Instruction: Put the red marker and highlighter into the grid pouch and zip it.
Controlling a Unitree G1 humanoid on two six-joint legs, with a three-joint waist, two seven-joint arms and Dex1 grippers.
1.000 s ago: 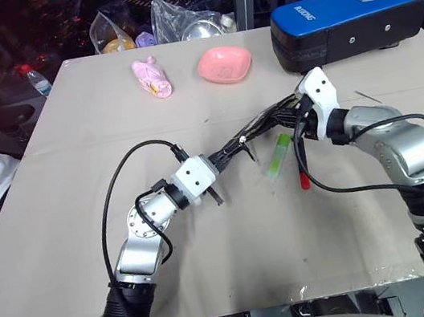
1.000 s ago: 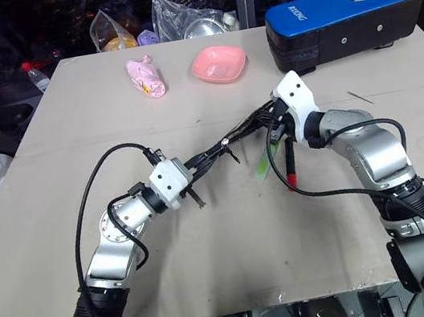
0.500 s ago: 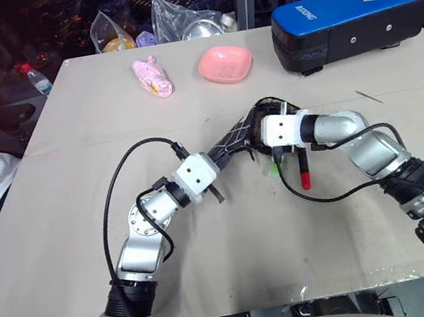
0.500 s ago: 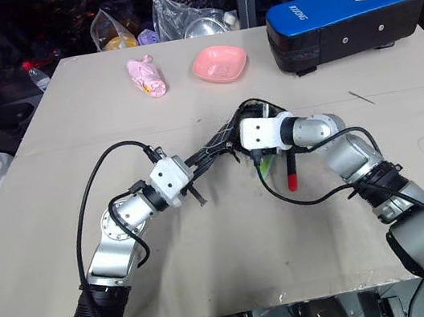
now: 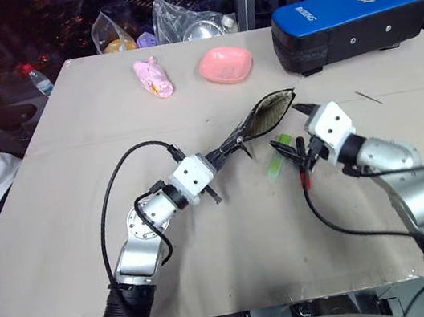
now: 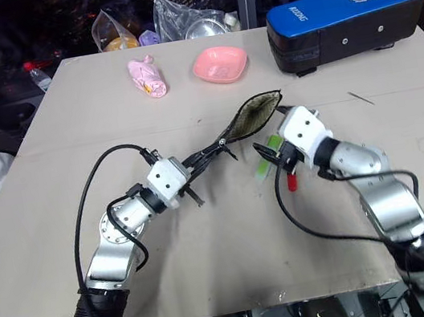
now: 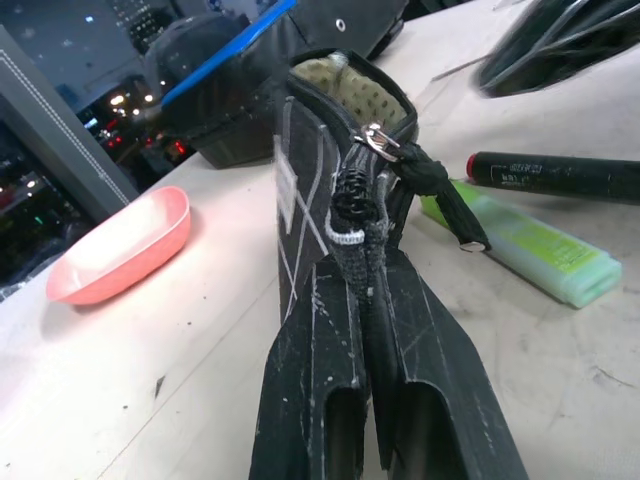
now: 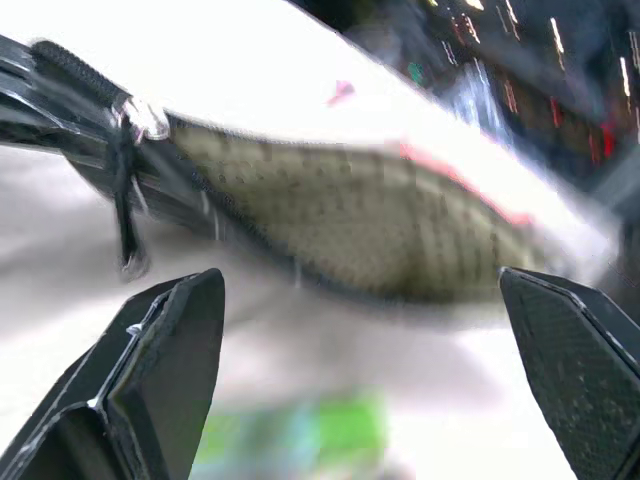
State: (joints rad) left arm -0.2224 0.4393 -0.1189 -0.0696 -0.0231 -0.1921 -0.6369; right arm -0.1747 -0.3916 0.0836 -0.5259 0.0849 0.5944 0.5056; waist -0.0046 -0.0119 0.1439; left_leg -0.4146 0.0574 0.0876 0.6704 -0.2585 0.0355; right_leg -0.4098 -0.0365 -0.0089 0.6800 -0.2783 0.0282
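The grid pouch [image 5: 268, 112] hangs just above the table, its zipper mouth gaping and the pale lining showing. My left gripper [image 5: 229, 148] is shut on the pouch's near end by the zipper [image 7: 352, 205]. The light green highlighter [image 5: 277, 165] lies on the table under the pouch mouth. Beside it lies the red marker [image 7: 560, 175], with its red end [image 5: 305, 183] toward me. My right gripper [image 5: 292, 147] stands open just over both pens, facing the pouch mouth [image 8: 350, 220] and holding nothing.
A big blue-and-black hard case [image 5: 351, 17] stands at the back right. A pink bowl [image 5: 225, 64] and a pink wrapped bundle [image 5: 152, 79] sit at the back middle, with plastic bags [image 5: 173, 20] behind them. Table edges run along the left and front.
My right gripper has opened and drawn back from the pouch toward me and lower. The pouch mouth now stands wide open. The left gripper has stayed put, still holding the pouch.
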